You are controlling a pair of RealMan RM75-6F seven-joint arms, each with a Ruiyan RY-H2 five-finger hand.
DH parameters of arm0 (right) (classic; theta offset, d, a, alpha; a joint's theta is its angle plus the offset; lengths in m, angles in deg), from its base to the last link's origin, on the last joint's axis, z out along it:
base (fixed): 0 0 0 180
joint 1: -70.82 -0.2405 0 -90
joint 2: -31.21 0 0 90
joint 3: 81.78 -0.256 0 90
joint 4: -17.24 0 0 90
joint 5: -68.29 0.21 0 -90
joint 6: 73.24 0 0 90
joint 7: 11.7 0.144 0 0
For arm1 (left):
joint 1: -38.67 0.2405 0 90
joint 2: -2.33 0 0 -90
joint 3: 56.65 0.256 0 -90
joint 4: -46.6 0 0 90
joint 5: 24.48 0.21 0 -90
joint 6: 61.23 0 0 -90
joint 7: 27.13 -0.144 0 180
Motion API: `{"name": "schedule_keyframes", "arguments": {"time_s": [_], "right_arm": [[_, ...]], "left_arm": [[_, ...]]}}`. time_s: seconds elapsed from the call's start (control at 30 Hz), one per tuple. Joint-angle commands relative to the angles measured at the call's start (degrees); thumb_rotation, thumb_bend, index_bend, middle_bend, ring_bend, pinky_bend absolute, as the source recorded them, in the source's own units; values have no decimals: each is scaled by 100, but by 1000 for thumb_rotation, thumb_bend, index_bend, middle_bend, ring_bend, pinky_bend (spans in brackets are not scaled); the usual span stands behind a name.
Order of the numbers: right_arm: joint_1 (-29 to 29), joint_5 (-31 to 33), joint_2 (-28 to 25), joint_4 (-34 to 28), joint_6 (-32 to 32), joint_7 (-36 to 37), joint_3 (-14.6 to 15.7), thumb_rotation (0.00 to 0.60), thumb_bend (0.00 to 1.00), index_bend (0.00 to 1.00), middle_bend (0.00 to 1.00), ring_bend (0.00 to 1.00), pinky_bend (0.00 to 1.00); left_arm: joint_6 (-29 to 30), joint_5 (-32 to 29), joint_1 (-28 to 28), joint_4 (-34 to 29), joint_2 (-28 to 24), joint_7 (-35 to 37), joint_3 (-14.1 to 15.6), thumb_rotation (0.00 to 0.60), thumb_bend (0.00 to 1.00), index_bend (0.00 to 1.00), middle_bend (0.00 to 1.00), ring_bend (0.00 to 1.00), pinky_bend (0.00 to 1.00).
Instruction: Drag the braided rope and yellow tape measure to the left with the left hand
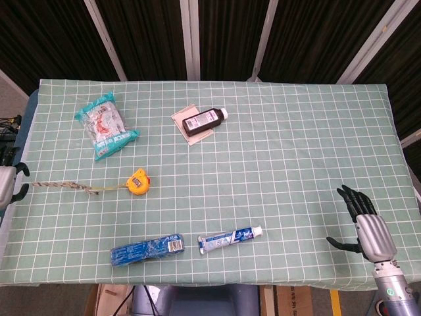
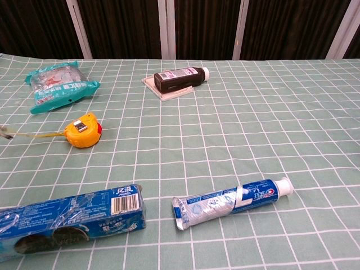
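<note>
The braided rope [image 1: 62,187] lies straight along the table's far left side, and a thin yellow tape joins it to the yellow tape measure [image 1: 137,182] at its right. My left hand [image 1: 9,184] shows only partly at the left frame edge, its dark fingers open and clear of the rope's left end. The chest view has the tape measure [image 2: 83,130] at the left with a bit of rope [image 2: 5,132] at the frame edge, and the left hand is out of that frame. My right hand [image 1: 367,227] hovers at the front right corner, fingers spread, holding nothing.
A teal snack bag [image 1: 105,125] lies behind the rope. A brown bottle [image 1: 204,122] rests on a card at the back centre. A blue biscuit pack [image 1: 148,249] and a toothpaste tube [image 1: 230,238] lie near the front edge. The table's left edge [image 1: 14,217] is close to the left hand.
</note>
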Motion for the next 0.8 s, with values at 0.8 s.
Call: {"name": "schedule_keyframes", "arguments": {"time_s": [0.8], "right_arm": [[-3, -232, 62, 100, 117, -338, 63, 600, 115, 0, 0, 0, 0]], "left_arm": [[2195, 2284, 1744, -925, 281, 538, 610, 600, 46, 0, 0, 0, 0]]}}
